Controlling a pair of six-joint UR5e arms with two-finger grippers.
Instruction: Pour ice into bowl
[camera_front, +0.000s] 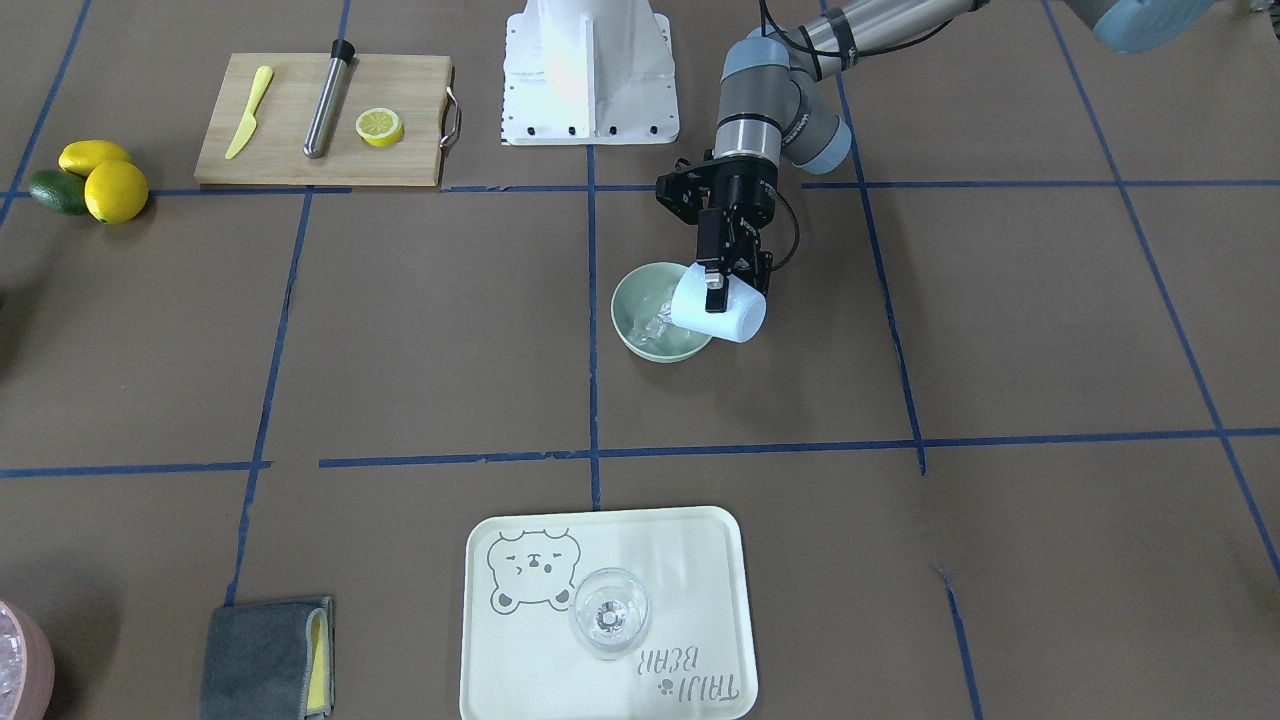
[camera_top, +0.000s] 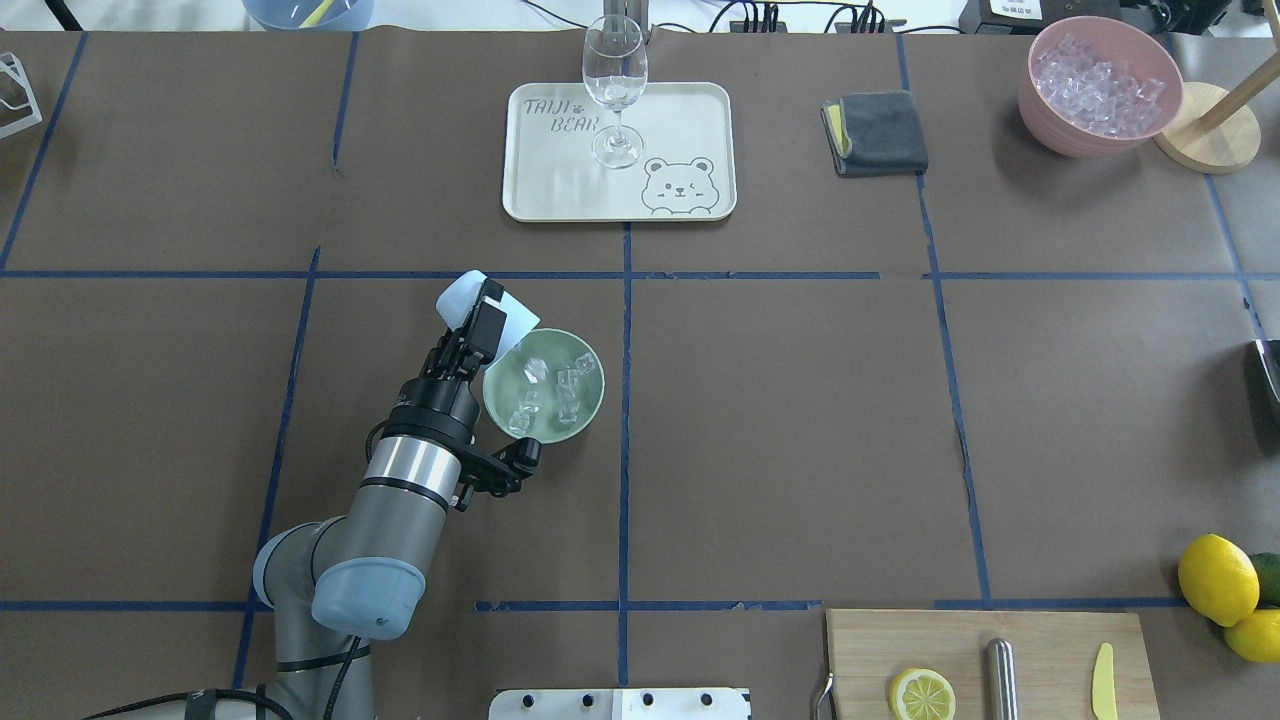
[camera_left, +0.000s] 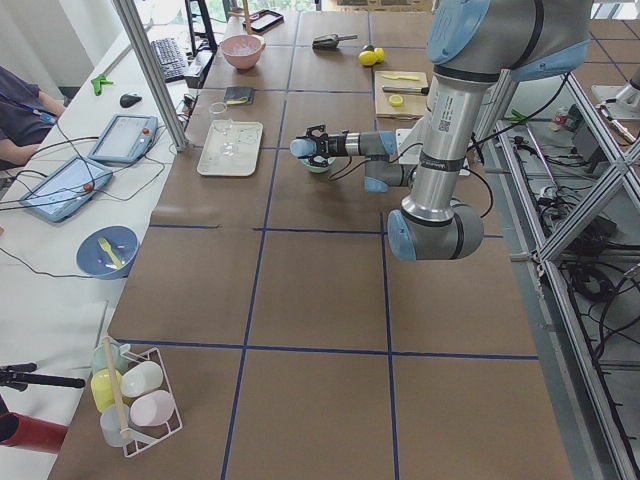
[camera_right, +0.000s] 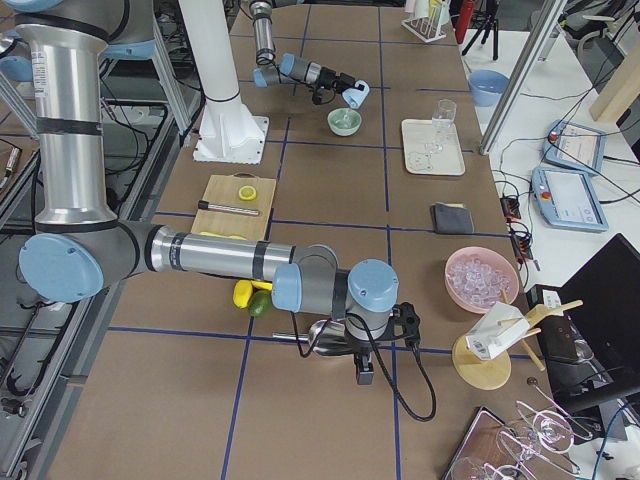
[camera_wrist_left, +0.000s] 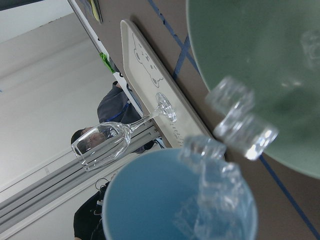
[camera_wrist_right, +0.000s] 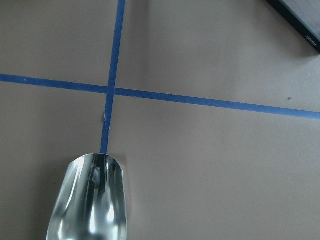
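Ice (camera_top: 540, 392) tumbles from the blue cup (camera_top: 460, 297) your left end effector (camera_top: 488, 322) clamps, mouth tipped right over the bowl (camera_top: 594, 400).

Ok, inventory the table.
bowl: one, mint green, near centre
ice: several cubes, clear, in bowl
blue cup: one, tipped over bowl
tray: one, cream, far side
wine glass: one, clear, on tray
cloth: one, grey, beside tray
pink bowl: one, holding cubes
cutting board: one, wooden, robot's right
lemon half, yellow knife, metal rod: one each, on board
lemons: two, yellow, beside green fruit
scoop: one, silver, under right gripper
left gripper: shut on blue cup
right gripper: by scoop, state unclear
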